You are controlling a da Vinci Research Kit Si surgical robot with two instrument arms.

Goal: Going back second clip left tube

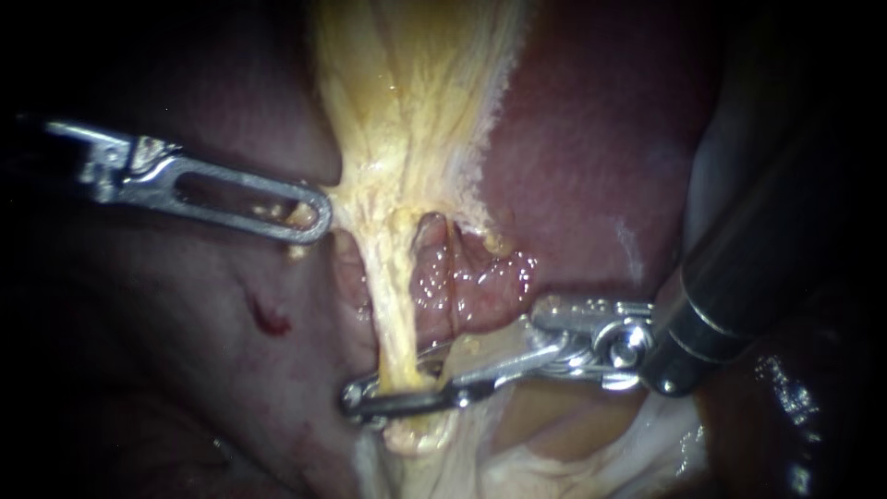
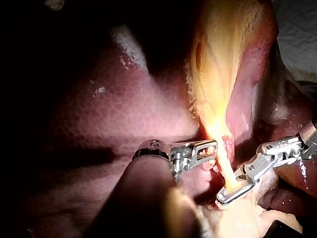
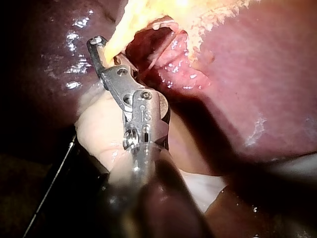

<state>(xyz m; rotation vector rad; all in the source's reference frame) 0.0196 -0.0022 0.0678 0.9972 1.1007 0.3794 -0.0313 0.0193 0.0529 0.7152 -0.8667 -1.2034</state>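
The left tube (image 1: 393, 310) is a thin yellow strand running down from the yellow fatty tissue (image 1: 416, 111). My right instrument (image 1: 393, 388) reaches across from the right, and its slim jaws stand a little apart with the tube's lower end between them; the same hold shows in the left wrist view (image 2: 232, 191) and in the right wrist view (image 3: 105, 53). No clip can be made out on the tube. My left instrument (image 1: 309, 214), with a windowed jaw, is shut on the left edge of the yellow tissue, beside the tube (image 2: 222, 158).
Pink, wet, folded tissue (image 1: 462, 277) lies just right of the yellow strand. Dark red liver (image 1: 591, 157) fills the right side and pale tissue (image 1: 166, 323) the left, with a small red nick (image 1: 270, 321). White tissue (image 1: 554, 471) lies under the right instrument.
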